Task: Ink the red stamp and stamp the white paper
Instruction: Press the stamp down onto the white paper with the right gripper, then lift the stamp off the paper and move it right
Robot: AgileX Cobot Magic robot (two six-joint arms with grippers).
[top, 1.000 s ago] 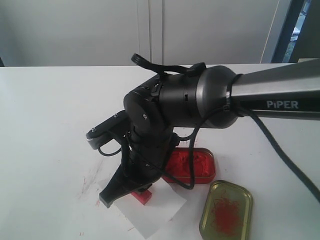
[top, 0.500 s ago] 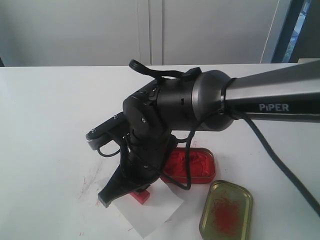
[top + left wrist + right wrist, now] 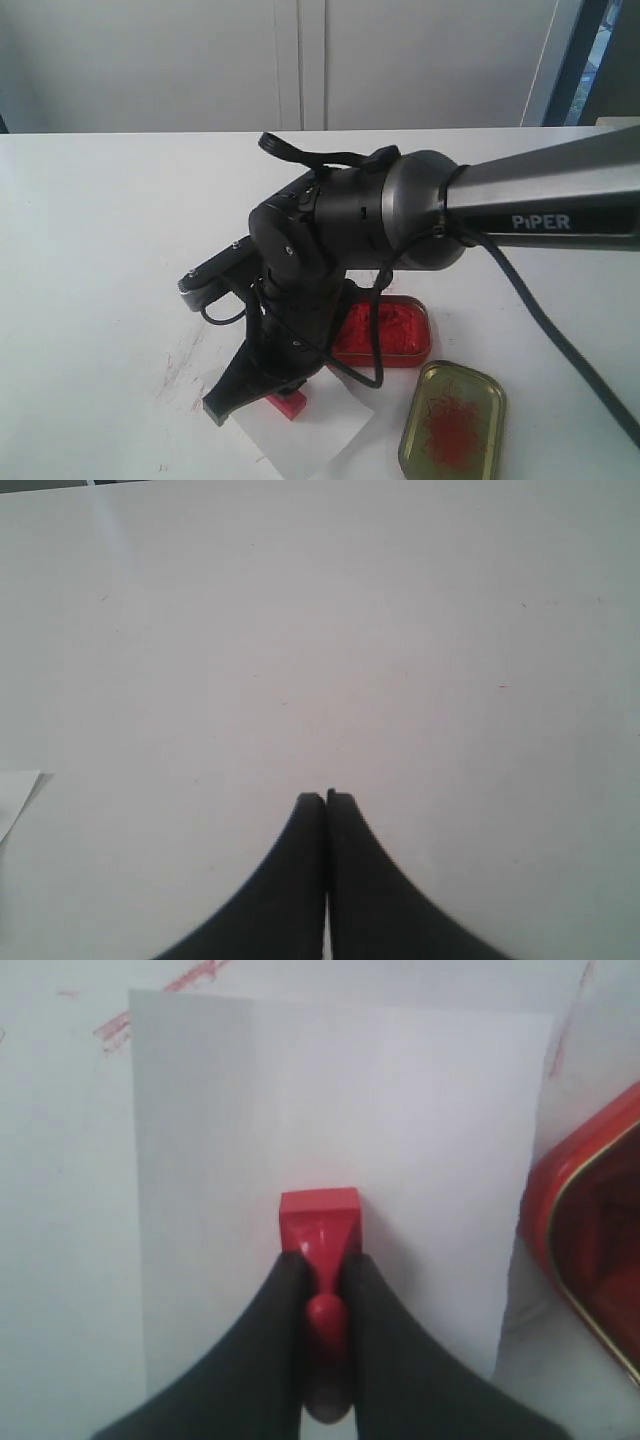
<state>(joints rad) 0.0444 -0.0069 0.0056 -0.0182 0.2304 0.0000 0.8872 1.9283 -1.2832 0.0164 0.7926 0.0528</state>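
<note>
My right gripper (image 3: 322, 1265) is shut on the knob handle of the red stamp (image 3: 318, 1222). The stamp's square base points down at the middle of the white paper (image 3: 340, 1100). In the exterior view the red stamp (image 3: 287, 403) sits low against the white paper (image 3: 318, 437) under the right gripper (image 3: 262, 392); whether the base touches the sheet I cannot tell. My left gripper (image 3: 326, 798) is shut with nothing in it, over bare white tabletop, and does not show in the exterior view.
The open red ink tin (image 3: 385, 330) stands just right of the paper, and also shows as the tin (image 3: 595, 1250) in the right wrist view. Its gold lid (image 3: 452, 420), smeared red, lies front right. Red scratch marks (image 3: 185, 355) stain the tabletop left of the paper.
The right gripper has sunk a little toward the paper with the stamp held in it, and the stamp now sits lower on the sheet.
</note>
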